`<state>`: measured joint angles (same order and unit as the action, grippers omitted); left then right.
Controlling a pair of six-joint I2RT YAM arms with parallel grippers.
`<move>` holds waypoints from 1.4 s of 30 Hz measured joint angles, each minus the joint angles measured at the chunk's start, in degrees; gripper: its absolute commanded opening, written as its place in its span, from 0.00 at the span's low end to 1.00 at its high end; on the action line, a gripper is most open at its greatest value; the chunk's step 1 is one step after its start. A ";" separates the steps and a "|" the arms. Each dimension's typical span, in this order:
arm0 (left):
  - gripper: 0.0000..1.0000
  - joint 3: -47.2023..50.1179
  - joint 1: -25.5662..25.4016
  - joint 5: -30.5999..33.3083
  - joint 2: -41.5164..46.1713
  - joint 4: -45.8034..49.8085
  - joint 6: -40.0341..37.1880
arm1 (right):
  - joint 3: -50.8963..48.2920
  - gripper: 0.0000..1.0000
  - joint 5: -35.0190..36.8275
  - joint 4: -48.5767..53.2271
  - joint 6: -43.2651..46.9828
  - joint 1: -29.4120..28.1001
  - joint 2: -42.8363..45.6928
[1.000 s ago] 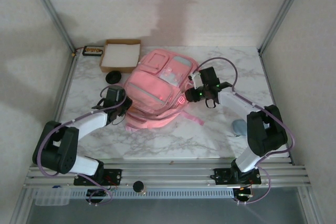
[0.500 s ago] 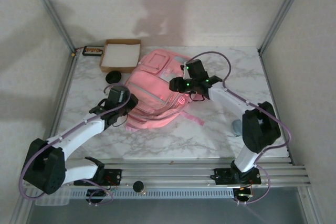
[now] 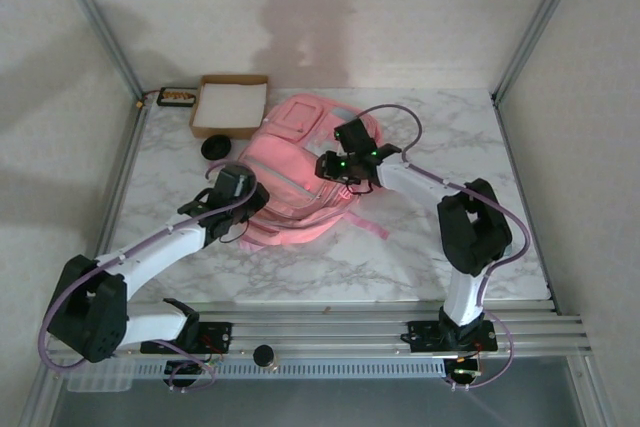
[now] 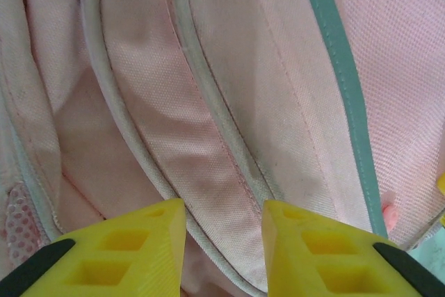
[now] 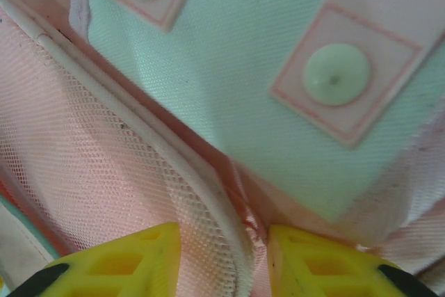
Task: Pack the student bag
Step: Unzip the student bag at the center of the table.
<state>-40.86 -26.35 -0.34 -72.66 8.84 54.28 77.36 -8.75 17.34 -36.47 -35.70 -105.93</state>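
The student bag (image 3: 290,162), pink with grey-white panels, lies flat in the middle of the marble table. My left gripper (image 3: 245,187) is at its near-left edge. In the left wrist view the yellow fingers (image 4: 224,241) stand apart over a piped pink seam band (image 4: 208,172), open and gripping nothing. My right gripper (image 3: 328,165) reaches over the bag's front from the right. In the right wrist view its fingers (image 5: 224,255) are closing in on the white piping of a mesh pocket (image 5: 104,172) and a fold of pink fabric, just below a pale panel with round snaps (image 5: 336,74).
A brown cardboard box (image 3: 230,105) with a white inside stands at the back left, with a small black round thing (image 3: 215,148) in front of it and a dark flat item (image 3: 177,97) beside it. A loose pink strap (image 3: 370,224) trails toward the front right. Metal frame posts bound the table.
The right arm swung left from the bag's right edge onto its front. The left arm rose a little at the bag's near-left edge.
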 measured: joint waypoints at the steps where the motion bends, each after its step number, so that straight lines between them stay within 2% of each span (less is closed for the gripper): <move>1: 0.36 -0.02 -0.26 0.02 -0.15 0.02 0.04 | 0.09 0.33 0.15 -0.09 -0.22 -0.17 -0.46; 7: 0.41 -0.50 -2.19 -0.09 -0.04 0.00 1.75 | 0.76 0.04 -0.55 -0.37 -0.85 -0.15 -1.64; 9: 0.44 -0.50 -3.72 -0.28 0.76 -0.02 3.85 | 0.74 0.00 -1.95 -1.14 -1.70 -0.17 -1.33; 15: 0.52 -0.17 -10.38 0.20 5.77 -2.67 12.46 | -2.05 0.00 -6.58 -5.95 -6.75 -0.17 1.38; 24: 0.50 0.22 -20.50 4.94 5.81 -8.26 27.69 | -12.94 0.00 -12.22 -19.91 -21.14 -0.37 8.46; 33: 0.41 -2.01 -25.59 11.98 -0.22 -6.49 36.54 | -14.14 0.00 -12.33 -24.20 -26.14 -2.36 8.98; 42: 0.38 -8.96 -25.11 18.18 -2.73 0.26 40.04 | -16.48 0.00 -12.26 -27.93 -27.89 -2.45 9.20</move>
<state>-49.82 -51.46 17.85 -75.40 9.10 94.32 60.88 -21.02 -10.59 -64.36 -38.15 -96.73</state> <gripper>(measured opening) 0.395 0.062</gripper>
